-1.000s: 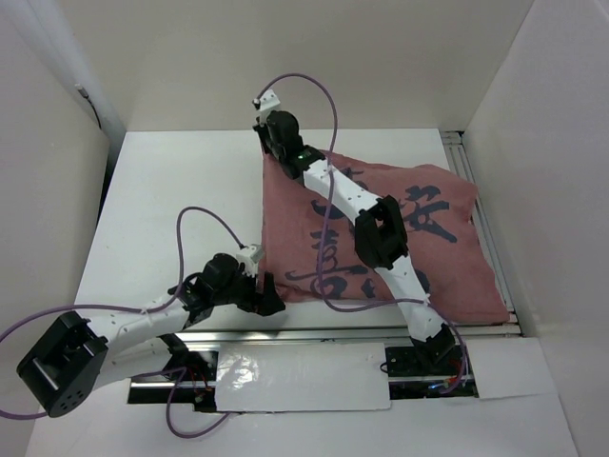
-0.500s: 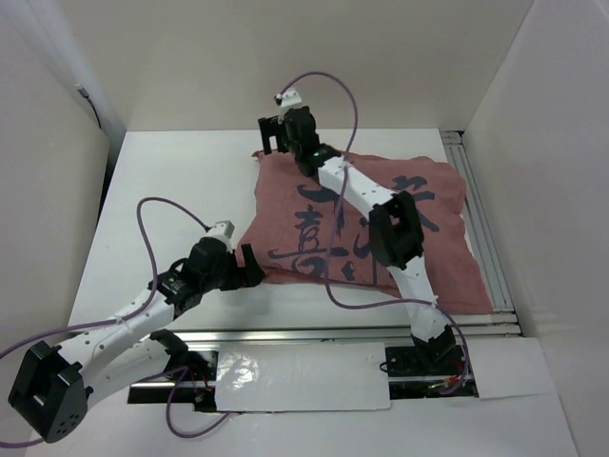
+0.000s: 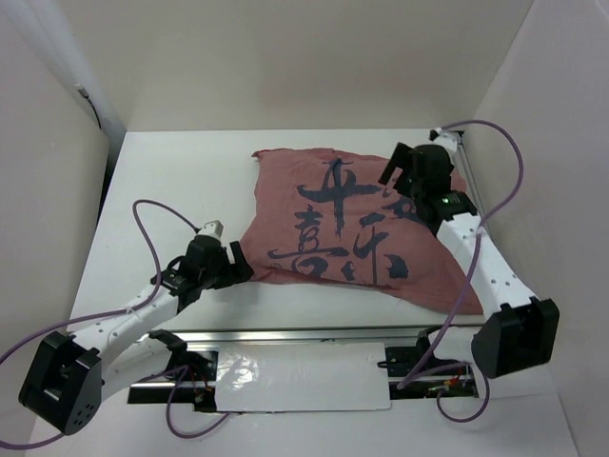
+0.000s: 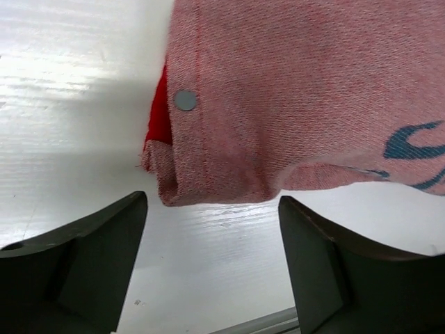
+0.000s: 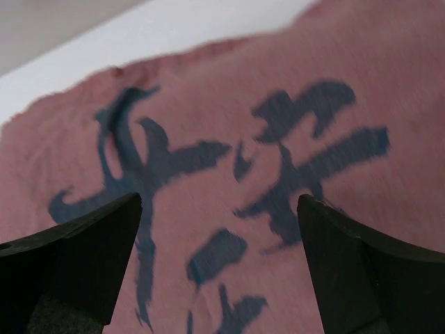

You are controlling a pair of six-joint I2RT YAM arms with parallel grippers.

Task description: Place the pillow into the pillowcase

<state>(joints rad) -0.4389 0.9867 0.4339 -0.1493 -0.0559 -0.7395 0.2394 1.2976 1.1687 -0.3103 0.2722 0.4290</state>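
White table [image 3: 162,190] is carrying the pillowcase [image 3: 352,228] (pink calligraphy face up) at centre-right; left gripper [image 4: 212,205] is gaping at its near-left corner, right gripper [image 5: 219,209] is hovering spread above it.

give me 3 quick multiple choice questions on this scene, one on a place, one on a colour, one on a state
1. The left gripper is: A at the pillowcase's near left corner; B at its far right corner; C above its middle.
2. The marks on it are: A white; B dark; C yellow.
3. The right gripper is: A shut on cloth; B open; C shut on nothing.

1 A: the corner lies just ahead of it.
2 B: dark strokes on dull pink.
3 B: its jaws stand wide apart over the cloth.
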